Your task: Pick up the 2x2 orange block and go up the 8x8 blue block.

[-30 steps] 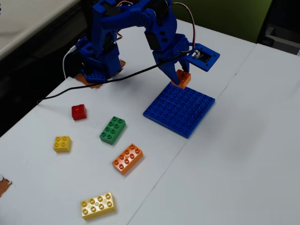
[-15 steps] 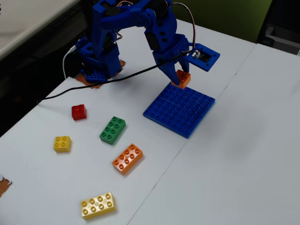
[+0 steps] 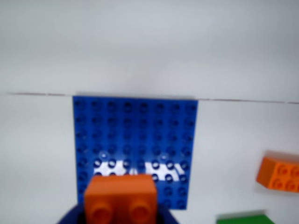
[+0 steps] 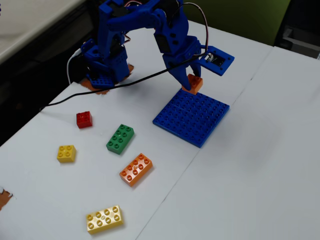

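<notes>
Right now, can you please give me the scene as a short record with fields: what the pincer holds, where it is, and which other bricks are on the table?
pincer: shut on the 2x2 orange block
pincer position: over the far edge of the 8x8 blue block, fixed view
block contact with plate: none
loose bricks: red brick, small yellow brick, green brick, long orange brick, long yellow brick

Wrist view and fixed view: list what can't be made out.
- 2x2 orange block: wrist view, bottom edge cuts it off; blurred.
- Gripper: fixed view, fingers hide part of the block; size of gap above the 8x8 blue block unclear.
- Green brick: wrist view, cut off.
</notes>
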